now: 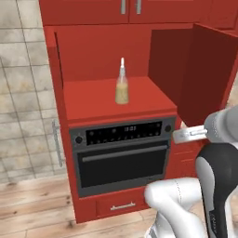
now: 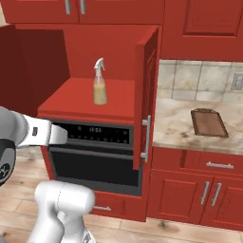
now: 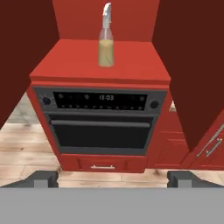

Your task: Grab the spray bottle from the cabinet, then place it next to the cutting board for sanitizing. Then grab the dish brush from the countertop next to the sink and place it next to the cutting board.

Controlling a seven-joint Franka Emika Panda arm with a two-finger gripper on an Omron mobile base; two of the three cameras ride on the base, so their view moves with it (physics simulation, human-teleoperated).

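Hand view puts our two finger tips (image 3: 43,178) low at either side of the frame, spread as wide as they go with nothing between them; our gripper (image 3: 112,179) holds nothing, and only the tips show, the rest cut off below.

Straight ahead of the hand and nearest to it is a small red drawer with a steel pull, and just above that a dark built-in oven (image 3: 101,122) with a long bar handle and a lit control strip. The digits on the strip show the time.

Beyond and above the oven lies the flat red floor of the cabinet (image 3: 100,65) niche. On it the spray bottle (image 3: 106,41) stands upright, well apart from our fingers, dead ahead and higher than they are, near the middle of the shelf. Its yellowish liquid fills the lower part; the white trigger head is thin and hard to make out against the red back wall.

To the hand's right, the open cabinet door (image 2: 147,90) stands edge-on and hides part of the niche's right wall.

Farther right again, in the right base view, the cutting board (image 2: 209,122) lies flat on the countertop (image 2: 175,128); its far edge is inside the frame.
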